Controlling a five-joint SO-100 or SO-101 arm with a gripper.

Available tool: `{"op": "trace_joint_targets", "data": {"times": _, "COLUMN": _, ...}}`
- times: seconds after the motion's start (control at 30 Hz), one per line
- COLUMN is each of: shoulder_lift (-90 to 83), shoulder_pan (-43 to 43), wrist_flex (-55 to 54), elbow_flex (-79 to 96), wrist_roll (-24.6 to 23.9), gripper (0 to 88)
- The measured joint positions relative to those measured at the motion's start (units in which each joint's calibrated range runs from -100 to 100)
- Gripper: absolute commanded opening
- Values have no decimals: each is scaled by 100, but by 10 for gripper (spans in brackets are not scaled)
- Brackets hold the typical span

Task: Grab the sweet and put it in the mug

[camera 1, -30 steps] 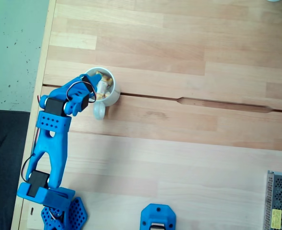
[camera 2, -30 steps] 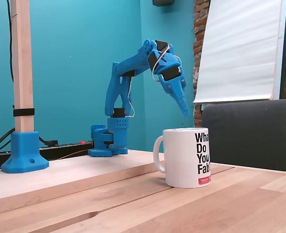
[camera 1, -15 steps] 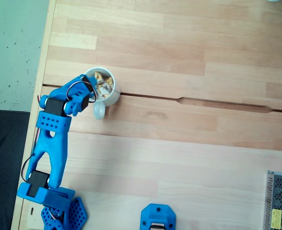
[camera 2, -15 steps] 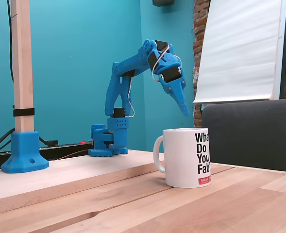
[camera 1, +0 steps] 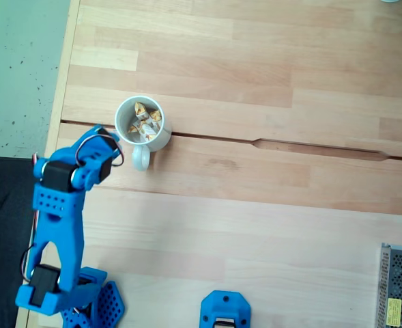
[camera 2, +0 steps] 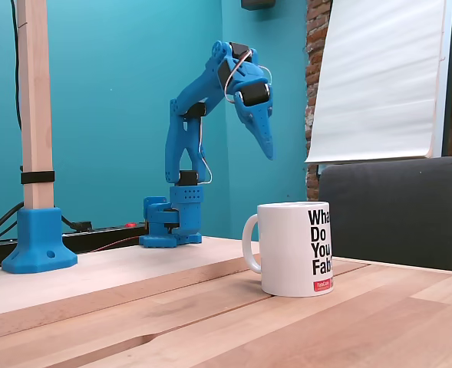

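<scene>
In a fixed view from above, the blue arm (camera 1: 57, 225) stands at the left edge of the bench (camera 1: 255, 205) and reaches up the picture. Its hand (camera 1: 108, 139) is just left of the mug (camera 1: 140, 123) and beside the rim, not over the opening. In a fixed view from the side, the arm (camera 2: 183, 130) is bent high at the elbow, and the hand (camera 2: 270, 156) points down and to the right, well above the mug (camera 2: 296, 247) and apart from it. The fingers look closed together with nothing between them.

The mug stands upright; from above, its handle (camera 1: 140, 160) points toward the bottom of the picture. Inside lie several sweets (camera 1: 145, 124), white with golden-yellow ends, in a small heap. Their long axes point in different ways, and I cannot tell one from another.
</scene>
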Motion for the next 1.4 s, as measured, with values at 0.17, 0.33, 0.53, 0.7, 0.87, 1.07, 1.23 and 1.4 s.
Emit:
{"op": "trace_joint_targets", "data": {"times": 0.17, "shoulder_lift": -672, "shoulder_pan": 0, "wrist_flex": -114, "elbow_flex": 950, "wrist_roll": 313, "gripper": 0}}
{"op": "trace_joint_targets", "data": {"times": 0.33, "shoulder_lift": -1989, "shoulder_pan": 0, "wrist_flex": -675, "elbow_flex": 2304, "wrist_roll": 508, "gripper": 0}}
{"op": "trace_joint_targets", "data": {"times": 0.53, "shoulder_lift": -3560, "shoulder_pan": 0, "wrist_flex": -1806, "elbow_flex": 4491, "wrist_roll": 845, "gripper": 0}}
{"op": "trace_joint_targets", "data": {"times": 0.7, "shoulder_lift": -4578, "shoulder_pan": 0, "wrist_flex": -2718, "elbow_flex": 6365, "wrist_roll": 1118, "gripper": 0}}
{"op": "trace_joint_targets", "data": {"times": 0.87, "shoulder_lift": -5758, "shoulder_pan": 22, "wrist_flex": -3271, "elbow_flex": 7934, "wrist_roll": 1324, "gripper": 0}}
{"op": "trace_joint_targets", "data": {"times": 1.07, "shoulder_lift": -7566, "shoulder_pan": 44, "wrist_flex": -3572, "elbow_flex": 9637, "wrist_roll": 1387, "gripper": 0}}
{"op": "trace_joint_targets", "data": {"times": 1.23, "shoulder_lift": -9273, "shoulder_pan": 44, "wrist_flex": -3580, "elbow_flex": 10847, "wrist_roll": 1309, "gripper": 0}}
{"op": "trace_joint_targets", "data": {"times": 1.4, "shoulder_lift": -10427, "shoulder_pan": 44, "wrist_flex": -3580, "elbow_flex": 11502, "wrist_roll": 1328, "gripper": 0}}
